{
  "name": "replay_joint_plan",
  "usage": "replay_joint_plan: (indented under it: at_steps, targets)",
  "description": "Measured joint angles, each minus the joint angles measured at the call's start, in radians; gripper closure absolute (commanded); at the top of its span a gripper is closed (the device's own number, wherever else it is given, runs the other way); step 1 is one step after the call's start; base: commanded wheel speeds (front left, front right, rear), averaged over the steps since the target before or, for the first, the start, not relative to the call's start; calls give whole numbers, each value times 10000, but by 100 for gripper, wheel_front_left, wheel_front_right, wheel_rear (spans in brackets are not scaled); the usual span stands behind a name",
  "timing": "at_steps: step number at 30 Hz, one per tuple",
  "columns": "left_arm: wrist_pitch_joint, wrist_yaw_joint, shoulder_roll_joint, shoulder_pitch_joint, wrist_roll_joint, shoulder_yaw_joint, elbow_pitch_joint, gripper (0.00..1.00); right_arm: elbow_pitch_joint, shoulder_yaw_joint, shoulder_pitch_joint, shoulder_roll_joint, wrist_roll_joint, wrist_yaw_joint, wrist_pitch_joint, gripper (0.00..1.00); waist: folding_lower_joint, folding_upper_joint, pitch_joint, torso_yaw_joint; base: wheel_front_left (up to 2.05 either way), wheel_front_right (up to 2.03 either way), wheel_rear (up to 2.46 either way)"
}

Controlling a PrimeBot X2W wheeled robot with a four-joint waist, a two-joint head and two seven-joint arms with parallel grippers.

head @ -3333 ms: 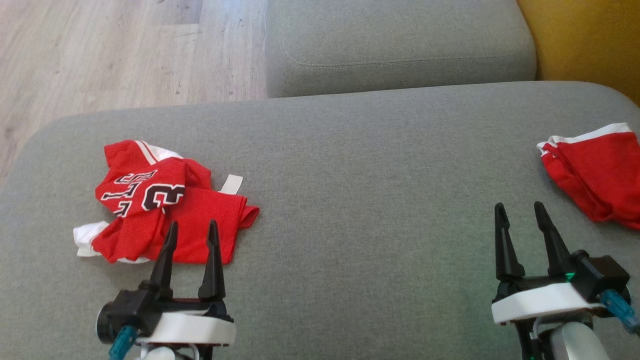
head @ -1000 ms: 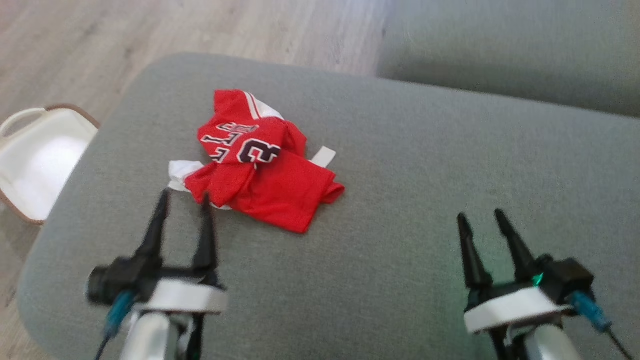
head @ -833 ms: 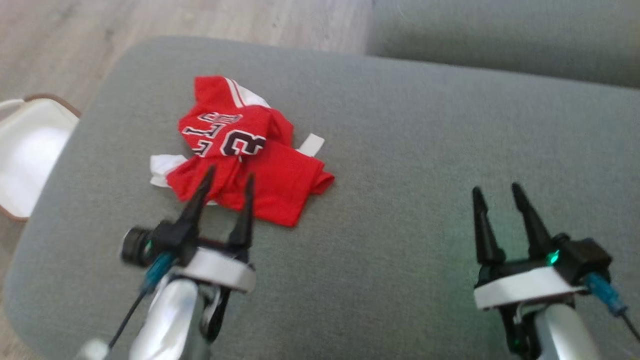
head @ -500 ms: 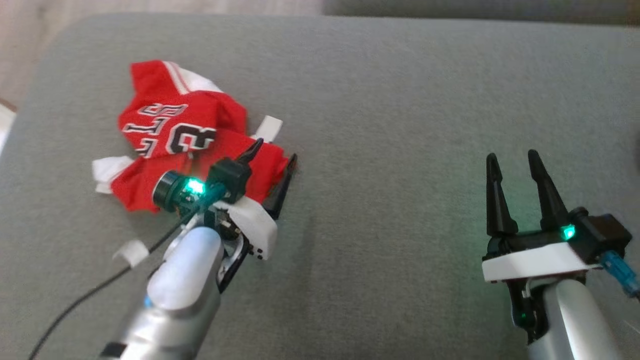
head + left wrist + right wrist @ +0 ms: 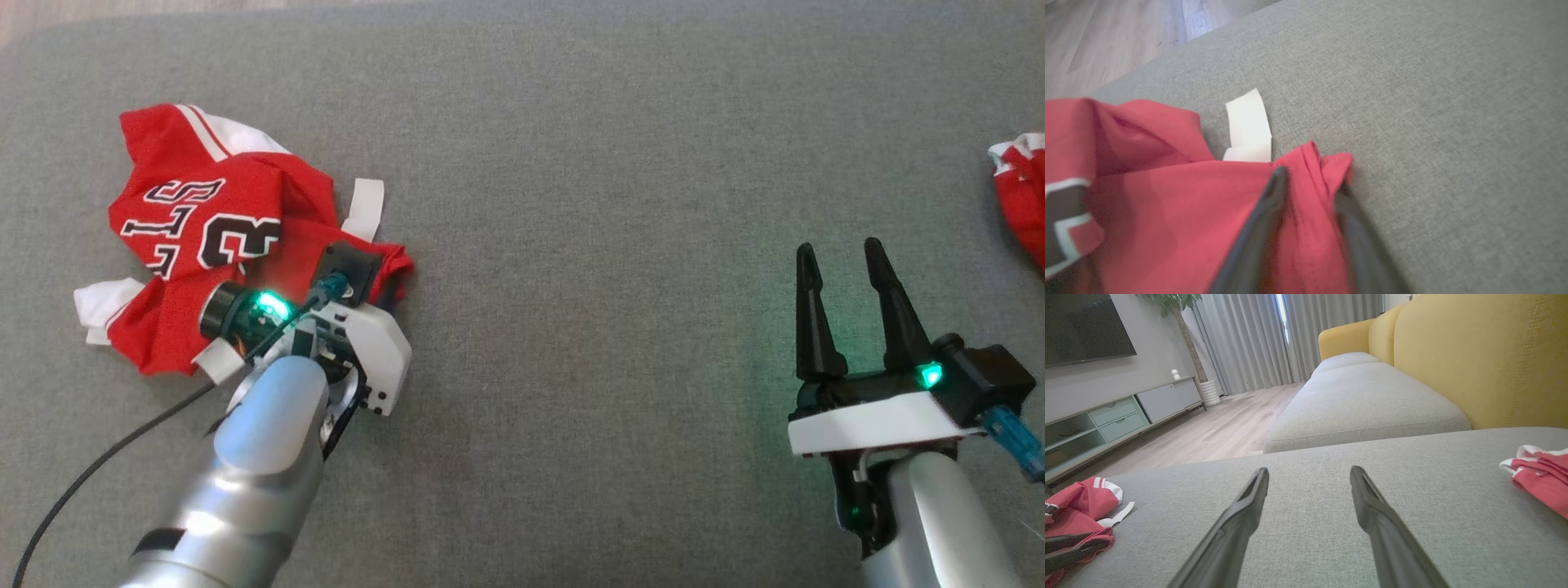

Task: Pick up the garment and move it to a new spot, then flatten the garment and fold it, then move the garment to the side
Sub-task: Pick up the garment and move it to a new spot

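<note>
The garment (image 5: 196,220) is a crumpled red jersey with black-and-white numbers and white trim, lying at the left of the grey sofa cushion (image 5: 612,163). My left arm reaches down over its right corner. In the left wrist view my left gripper (image 5: 1310,179) has its two dark fingers drawn in on a bunched fold of the red cloth (image 5: 1167,204) at that corner. A white tag (image 5: 1249,122) sticks out just beyond. My right gripper (image 5: 841,249) hovers open over bare cushion at the right, holding nothing; its fingers (image 5: 1249,506) stand wide apart.
A second red and white garment (image 5: 1020,188) lies at the cushion's far right edge. The right wrist view shows another grey seat (image 5: 1363,404), a yellow backrest (image 5: 1474,355), wood floor (image 5: 1220,433) and a low cabinet (image 5: 1106,416).
My left arm has reached forward and down onto the garment's right corner, and its jaws have drawn in on the cloth. The head camera has tilted and turned. The right gripper stays open.
</note>
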Motion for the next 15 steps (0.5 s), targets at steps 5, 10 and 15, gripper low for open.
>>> replay_joint_plan:
  at_steps: [5, 10, 15]
  targets:
    - [-729, -247, -105, 85, -362, -59, -82, 100, 188, 46, 1, 0, 2, 0, 0, 0, 0, 0, -303, -11, 0, 0, 0]
    - [-1858, -380, -347, 95, -871, -19, -988, 100, 221, 71, 1, 2, 127, 0, 0, 0, -1, 0, -608, -237, 0, 0, 0]
    - [-2364, -456, -602, 1, -1014, -127, -1856, 100, 276, 59, 1, 2, 161, 0, 0, 0, -1, 0, -740, -594, 0, 0, 0]
